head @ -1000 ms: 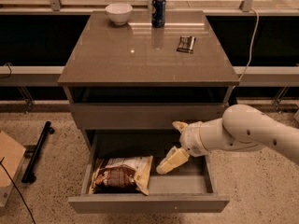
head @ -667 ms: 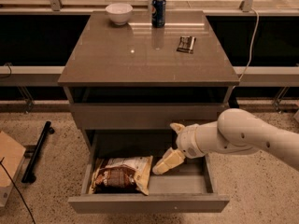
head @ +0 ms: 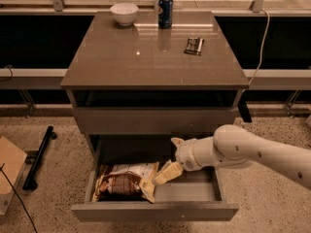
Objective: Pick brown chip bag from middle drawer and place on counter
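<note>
The brown chip bag (head: 124, 181) lies flat in the left half of the open drawer (head: 155, 210), which is pulled out at the bottom of the cabinet. My gripper (head: 170, 158) hangs over the drawer just right of the bag, on a white arm coming in from the right. It is open and empty, with its fingers spread wide. The lower finger (head: 165, 174) reaches down to the bag's right edge; the upper one points up and left. The counter (head: 155, 57) is the glossy grey-brown top of the cabinet.
On the counter stand a white bowl (head: 123, 12) and a blue can (head: 165, 12) at the back, and a small dark wrapper (head: 194, 46) lies at the right. A shut drawer front (head: 155, 120) sits above the open one. A black bar (head: 39, 157) and a cardboard box (head: 9, 171) lie on the floor at the left.
My gripper has moved left across the drawer toward the chip bag; its lower finger now meets the bag's right edge. The bag has not moved.
</note>
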`<act>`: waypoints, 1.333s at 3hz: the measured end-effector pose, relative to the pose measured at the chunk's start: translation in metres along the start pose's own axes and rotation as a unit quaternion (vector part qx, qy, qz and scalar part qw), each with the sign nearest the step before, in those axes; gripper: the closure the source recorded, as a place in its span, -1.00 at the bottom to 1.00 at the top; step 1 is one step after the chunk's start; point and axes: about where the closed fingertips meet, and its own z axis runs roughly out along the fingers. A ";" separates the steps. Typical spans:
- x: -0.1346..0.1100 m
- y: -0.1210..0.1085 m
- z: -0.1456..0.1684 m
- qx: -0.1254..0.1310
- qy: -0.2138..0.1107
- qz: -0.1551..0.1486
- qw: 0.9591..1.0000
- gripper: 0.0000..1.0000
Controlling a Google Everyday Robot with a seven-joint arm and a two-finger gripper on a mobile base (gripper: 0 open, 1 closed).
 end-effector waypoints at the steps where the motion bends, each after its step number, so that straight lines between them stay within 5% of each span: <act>1: 0.016 -0.005 0.021 -0.010 -0.008 0.024 1.000 -1.00; 4: 0.057 -0.019 0.088 -0.050 -0.033 0.085 0.995 -1.00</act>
